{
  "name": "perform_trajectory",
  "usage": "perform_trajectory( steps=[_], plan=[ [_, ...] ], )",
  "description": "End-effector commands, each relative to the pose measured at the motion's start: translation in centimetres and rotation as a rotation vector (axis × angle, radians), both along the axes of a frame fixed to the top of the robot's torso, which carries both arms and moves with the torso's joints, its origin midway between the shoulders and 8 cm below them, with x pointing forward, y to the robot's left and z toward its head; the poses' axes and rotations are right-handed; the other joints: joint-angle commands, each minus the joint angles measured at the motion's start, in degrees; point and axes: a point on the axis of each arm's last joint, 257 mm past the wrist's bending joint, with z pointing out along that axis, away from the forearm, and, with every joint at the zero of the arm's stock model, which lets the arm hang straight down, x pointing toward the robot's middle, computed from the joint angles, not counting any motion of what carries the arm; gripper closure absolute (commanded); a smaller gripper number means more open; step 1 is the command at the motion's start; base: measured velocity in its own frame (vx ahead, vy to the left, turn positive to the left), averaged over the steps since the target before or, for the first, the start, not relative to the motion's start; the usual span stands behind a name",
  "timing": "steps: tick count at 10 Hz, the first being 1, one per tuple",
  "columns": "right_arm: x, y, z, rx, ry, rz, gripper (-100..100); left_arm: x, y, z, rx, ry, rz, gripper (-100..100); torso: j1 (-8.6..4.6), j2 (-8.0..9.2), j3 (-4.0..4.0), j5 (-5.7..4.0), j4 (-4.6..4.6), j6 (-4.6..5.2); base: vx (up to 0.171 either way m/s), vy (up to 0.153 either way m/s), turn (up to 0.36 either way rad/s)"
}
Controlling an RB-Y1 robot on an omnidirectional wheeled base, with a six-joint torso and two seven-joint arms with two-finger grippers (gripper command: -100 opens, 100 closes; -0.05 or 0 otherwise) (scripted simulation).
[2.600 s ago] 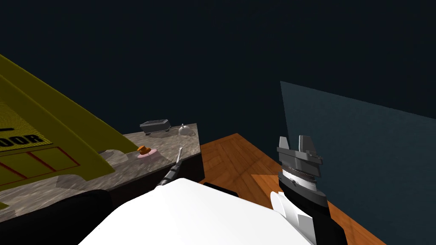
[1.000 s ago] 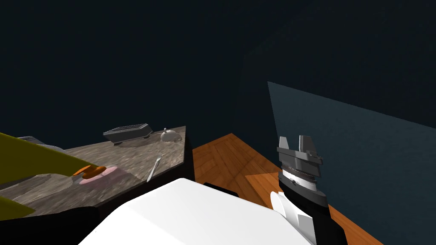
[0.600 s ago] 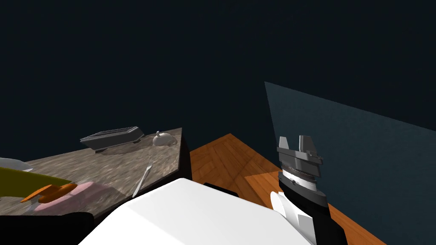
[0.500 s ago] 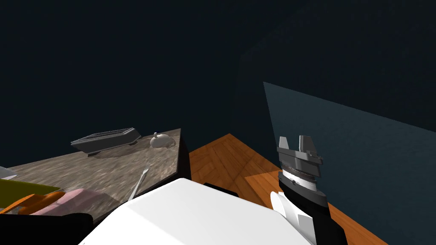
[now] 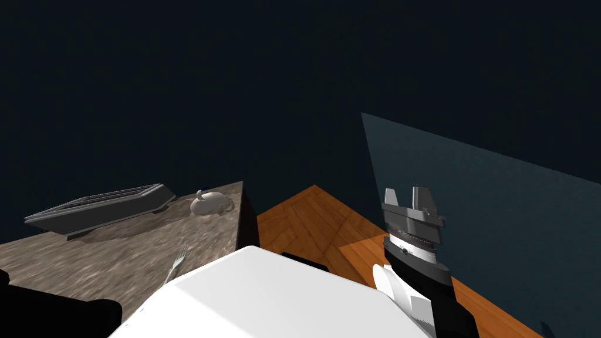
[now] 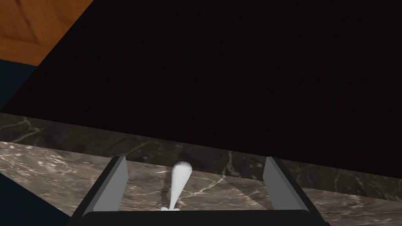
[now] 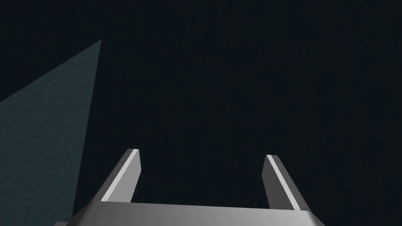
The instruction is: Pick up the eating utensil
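A light grey fork [image 5: 179, 262] lies on the brown marbled counter [image 5: 88, 258], near its front edge and just off my chest. In the left wrist view the fork's handle [image 6: 178, 182] lies on the counter between the fingers of my left gripper [image 6: 195, 159], which is open and not touching it. The tines are hidden behind the gripper's body. My right gripper [image 5: 405, 192] stands upright over the wooden floor, far to the right of the counter. It is open [image 7: 203, 154] and holds nothing.
A flat dark grey appliance [image 5: 100, 208] and a small white pot [image 5: 208, 202] sit at the back of the counter. The counter's corner [image 5: 240, 193] drops to a wooden floor [image 5: 311, 220]. A dim blue wall panel [image 5: 469, 199] stands to the right.
My view has swung, so the counter's things slid left and nearer. The yellow object and the pink plate with the orange item left the picture. The right arm kept its place.
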Motion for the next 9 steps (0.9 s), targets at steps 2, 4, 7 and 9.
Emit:
perform_trajectory(
  steps=[2,4,7,9],
  plan=[
    [0.0,0.0,0.0,0.000,0.000,0.000,0,-0.6,1.0,0.5,0.002,0.054,-0.045,-100,-0.03,0.16,0.09,-0.01,0.04,0.01,0.065,0.103,-0.104],
    [0.0,0.0,0.0,0.000,0.000,0.000,0,-0.5,1.4,0.6,0.000,0.076,-0.074,-100,0.25,-0.05,-0.02,0.05,0.00,0.02,0.120,0.146,-0.099],
    [0.0,0.0,0.0,0.000,0.000,0.000,0,-0.2,2.1,0.7,-0.005,0.111,-0.126,-100,0.02,0.09,0.06,0.01,0.03,0.01,0.085,0.110,-0.108],
    [0.0,0.0,0.0,0.000,0.000,0.000,0,0.2,2.3,0.7,-0.009,0.121,-0.149,-100,0.09,0.06,0.04,0.03,0.02,0.00,0.065,0.108,-0.055]
  ],
)
